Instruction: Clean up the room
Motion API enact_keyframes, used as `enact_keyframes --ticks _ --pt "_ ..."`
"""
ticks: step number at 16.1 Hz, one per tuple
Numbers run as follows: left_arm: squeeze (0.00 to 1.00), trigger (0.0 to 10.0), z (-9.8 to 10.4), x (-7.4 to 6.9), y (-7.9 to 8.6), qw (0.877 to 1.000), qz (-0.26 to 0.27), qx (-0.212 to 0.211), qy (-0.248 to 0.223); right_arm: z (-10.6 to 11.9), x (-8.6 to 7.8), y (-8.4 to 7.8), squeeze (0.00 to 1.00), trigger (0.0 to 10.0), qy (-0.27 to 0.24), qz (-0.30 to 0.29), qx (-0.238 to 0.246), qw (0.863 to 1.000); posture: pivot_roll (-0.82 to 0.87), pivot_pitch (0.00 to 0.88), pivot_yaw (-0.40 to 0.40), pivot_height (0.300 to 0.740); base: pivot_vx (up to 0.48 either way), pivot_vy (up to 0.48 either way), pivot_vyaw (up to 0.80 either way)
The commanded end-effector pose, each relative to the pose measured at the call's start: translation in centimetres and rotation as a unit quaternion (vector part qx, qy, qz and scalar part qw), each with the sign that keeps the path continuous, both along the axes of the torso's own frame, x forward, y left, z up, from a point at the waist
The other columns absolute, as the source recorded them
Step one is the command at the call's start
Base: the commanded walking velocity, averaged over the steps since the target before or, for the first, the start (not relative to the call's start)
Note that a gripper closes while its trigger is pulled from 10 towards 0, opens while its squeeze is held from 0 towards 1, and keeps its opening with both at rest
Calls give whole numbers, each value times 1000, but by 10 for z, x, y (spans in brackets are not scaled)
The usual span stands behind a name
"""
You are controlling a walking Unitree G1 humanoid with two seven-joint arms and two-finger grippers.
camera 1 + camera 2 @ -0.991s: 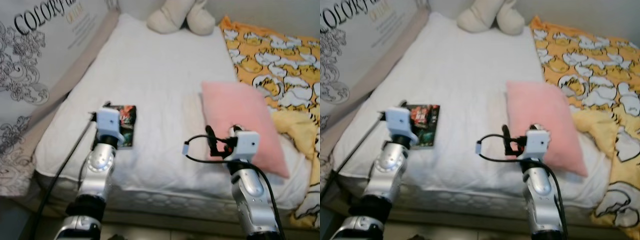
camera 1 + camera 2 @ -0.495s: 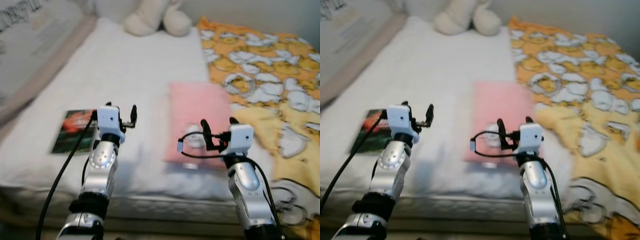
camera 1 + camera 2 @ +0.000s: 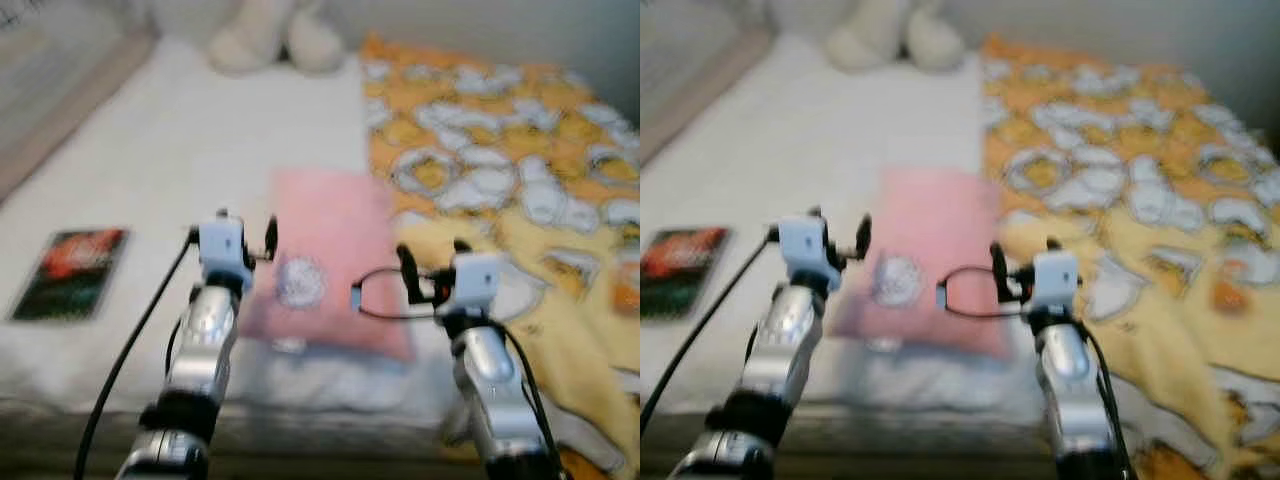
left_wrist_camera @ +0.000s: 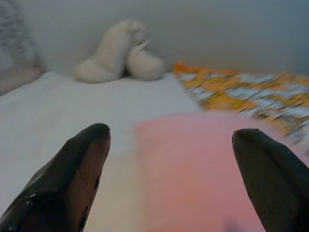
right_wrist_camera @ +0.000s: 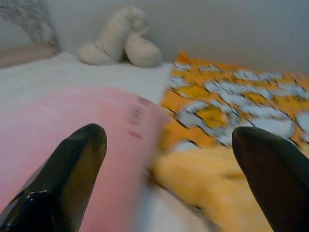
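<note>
Left tool (image 3: 247,238), right tool (image 3: 428,273) flank pink pillow (image 3: 335,245).

Your head camera has swung right, so the whole scene has slid left and blurred. The pink pillow (image 3: 335,265) now lies ahead between your left gripper (image 3: 247,238) and right gripper (image 3: 432,268), and the book (image 3: 70,272) sits well left of both.

On the bed (image 3: 190,150), a pillow (image 3: 330,250) lies at the centre with a book (image 3: 68,273) well apart at 9 o'clock. A patterned blanket (image 3: 500,190) spreads from 1 to 4 o'clock, touching the pillow. A plush toy (image 3: 262,45) sits at 11 o'clock, at the far end.
</note>
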State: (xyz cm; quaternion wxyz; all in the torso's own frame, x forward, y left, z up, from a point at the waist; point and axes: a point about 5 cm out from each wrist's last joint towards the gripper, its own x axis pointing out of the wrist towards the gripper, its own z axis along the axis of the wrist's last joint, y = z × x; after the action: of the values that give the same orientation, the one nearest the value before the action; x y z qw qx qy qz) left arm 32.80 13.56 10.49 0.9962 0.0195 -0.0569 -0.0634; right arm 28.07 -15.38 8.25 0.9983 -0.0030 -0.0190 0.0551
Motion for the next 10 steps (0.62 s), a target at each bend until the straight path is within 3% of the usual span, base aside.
enact_keyframes --ticks 1,2,3,4,6,7,8,10 --pt "0 10000 3 5 -8 1000 -17 0 7 -3 4 -5 0 10000 23 -9 14 1000 -51 0 -23 740 0 0 0" --pt "0 10000 8 23 -6 999 -19 -11 48 -5 17 -5 0 10000 60 -16 52 997 -53 0 -30 740 0 0 0" --pt "0 10000 18 36 -2 998 -21 -17 57 2 28 -3 0 10000 53 -12 55 997 -55 0 -29 740 0 0 0" --pt "0 10000 28 42 -1 999 -23 -13 47 8 34 -1 0 10000 45 -9 57 997 -57 0 -29 740 0 0 0" --pt "0 10000 59 51 5 1000 -14 3 -16 29 40 -5 0 10000 -9 -16 27 999 -64 0 -24 740 0 0 0" --pt "0 10000 74 48 8 998 -13 20 -66 42 33 -8 0 10000 -50 -16 1 999 -67 0 -19 740 0 0 0" --pt "0 10000 71 36 9 997 -6 0 -81 44 17 -8 0 10000 -76 -13 -24 997 -68 0 -18 740 0 0 0" --pt "0 10000 50 16 10 998 11 -26 -61 35 -7 -11 0 10000 -73 -20 -38 996 -71 0 -19 740 0 0 0"
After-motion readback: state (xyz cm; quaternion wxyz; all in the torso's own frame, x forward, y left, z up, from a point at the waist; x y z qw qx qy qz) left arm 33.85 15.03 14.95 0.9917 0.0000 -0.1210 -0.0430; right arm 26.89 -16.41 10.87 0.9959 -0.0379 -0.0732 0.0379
